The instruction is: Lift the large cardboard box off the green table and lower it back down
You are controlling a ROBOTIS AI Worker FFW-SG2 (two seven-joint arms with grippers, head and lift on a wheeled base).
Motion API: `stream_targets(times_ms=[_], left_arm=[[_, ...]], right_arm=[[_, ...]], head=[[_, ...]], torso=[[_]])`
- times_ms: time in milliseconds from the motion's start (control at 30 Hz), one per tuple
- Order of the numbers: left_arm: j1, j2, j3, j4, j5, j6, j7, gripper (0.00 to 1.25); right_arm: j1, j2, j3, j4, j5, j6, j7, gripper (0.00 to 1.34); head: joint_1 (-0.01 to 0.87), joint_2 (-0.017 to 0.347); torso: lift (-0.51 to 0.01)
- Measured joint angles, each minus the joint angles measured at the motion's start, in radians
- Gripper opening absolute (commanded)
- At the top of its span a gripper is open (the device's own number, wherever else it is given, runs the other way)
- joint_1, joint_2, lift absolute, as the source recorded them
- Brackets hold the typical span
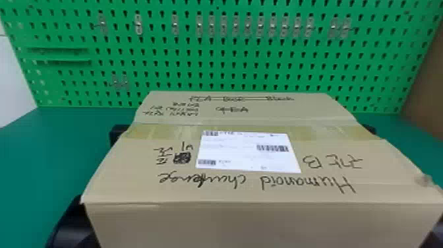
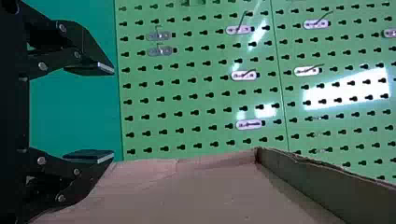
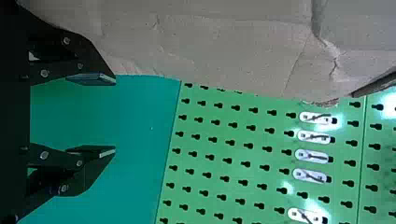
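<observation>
The large cardboard box (image 1: 250,191) fills the middle and front of the head view, its taped, labelled top facing up. My left gripper (image 1: 117,132) is at its left side and my right gripper (image 1: 369,129) at its right side, both partly hidden by it. In the left wrist view, the left gripper (image 2: 112,113) stands open with nothing between its fingers, one finger along the box wall (image 2: 187,196). The right gripper (image 3: 115,115) is likewise open and unfilled, beside the creased box wall (image 3: 210,46). The box's underside is hidden, so I cannot tell whether it touches the green table (image 1: 33,158).
A green pegboard (image 1: 217,59) with small metal hooks stands upright behind the box, at the back of the table. Green tabletop shows on both sides of the box. A brown surface (image 1: 425,79) rises at the far right, and a pale one (image 1: 11,79) at the far left.
</observation>
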Motion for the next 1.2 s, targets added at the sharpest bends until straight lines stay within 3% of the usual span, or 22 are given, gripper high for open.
stream_targets(times_ms=[800, 1200], left_arm=[[-0.051, 0.000, -0.001, 0.000, -0.006, 0.000, 0.000, 0.66], [-0.051, 0.000, -0.011, 0.000, -0.011, -0.001, 0.000, 0.66]], right_arm=[[-0.058, -0.045, 0.032, 0.000, 0.007, 0.008, 0.000, 0.64], [-0.050, -0.028, 0.031, 0.000, 0.006, 0.003, 0.000, 0.64]], head=[[0.508, 0.051], [0.508, 0.051]], torso=[[-0.211], [-0.211]])
